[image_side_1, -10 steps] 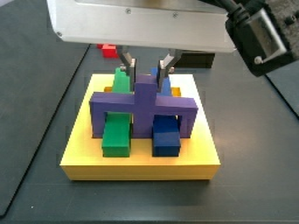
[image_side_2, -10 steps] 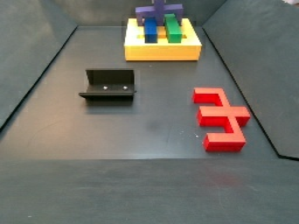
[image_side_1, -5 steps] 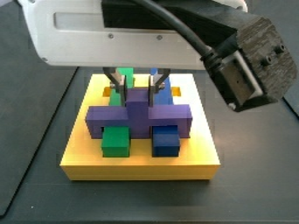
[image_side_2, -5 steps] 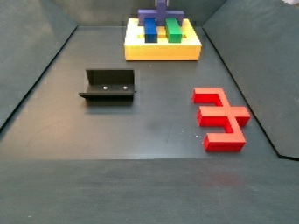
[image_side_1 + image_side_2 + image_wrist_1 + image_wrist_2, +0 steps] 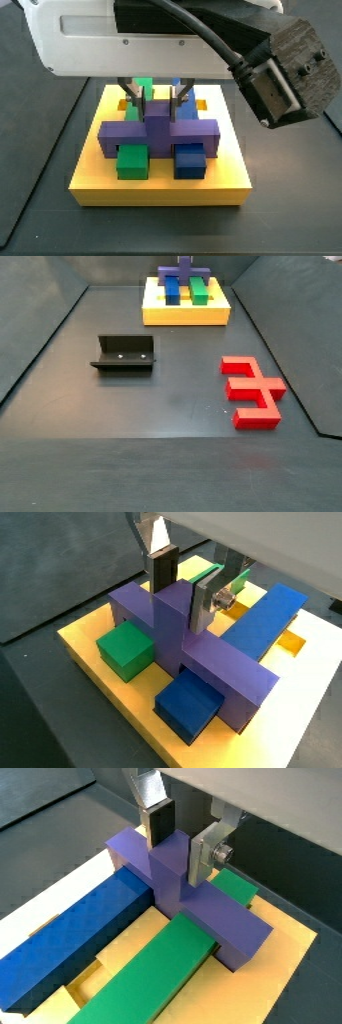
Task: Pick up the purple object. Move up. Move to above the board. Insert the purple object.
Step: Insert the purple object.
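Note:
The purple object (image 5: 201,662) sits down across the green bar (image 5: 127,647) and the blue bar (image 5: 194,702) on the yellow board (image 5: 80,637), its legs down at the board's sides. My gripper (image 5: 183,600) stands over it with its fingers against both sides of the raised central ridge, shut on it. The same hold shows in a wrist view (image 5: 179,856) on the purple object (image 5: 201,918). In a side view my gripper (image 5: 162,100) is above the purple object (image 5: 158,130) on the board (image 5: 160,190). The board (image 5: 185,314) is at the far end of the floor.
The dark fixture (image 5: 124,353) stands on the floor to the left of the middle. A red piece (image 5: 251,389) lies to the right. My arm's white body and a dark camera housing (image 5: 281,70) hang over the board.
The gripper has come down with the purple object, from above the bars to seated low on the board. Over the last half second nothing has moved.

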Controlling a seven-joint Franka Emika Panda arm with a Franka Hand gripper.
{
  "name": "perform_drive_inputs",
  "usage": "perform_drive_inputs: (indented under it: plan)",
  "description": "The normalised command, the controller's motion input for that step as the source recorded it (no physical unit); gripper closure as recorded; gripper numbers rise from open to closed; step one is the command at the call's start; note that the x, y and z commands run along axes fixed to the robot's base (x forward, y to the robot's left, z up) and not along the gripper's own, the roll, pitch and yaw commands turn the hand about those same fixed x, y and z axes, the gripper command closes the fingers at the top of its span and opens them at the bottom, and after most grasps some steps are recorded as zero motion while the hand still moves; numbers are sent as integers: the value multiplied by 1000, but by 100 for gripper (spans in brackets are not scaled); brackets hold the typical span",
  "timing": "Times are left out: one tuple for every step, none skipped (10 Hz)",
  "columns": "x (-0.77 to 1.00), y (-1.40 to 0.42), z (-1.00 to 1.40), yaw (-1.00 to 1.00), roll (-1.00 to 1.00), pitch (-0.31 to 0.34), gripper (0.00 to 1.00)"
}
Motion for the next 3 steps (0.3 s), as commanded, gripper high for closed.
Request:
perform_drive_inputs:
  plan:
    - [-311,209,0,0,-107,-147,100]
    - [-166,0,0,-49,0,-59,100]
    - [0,0,0,0,0,0,100]
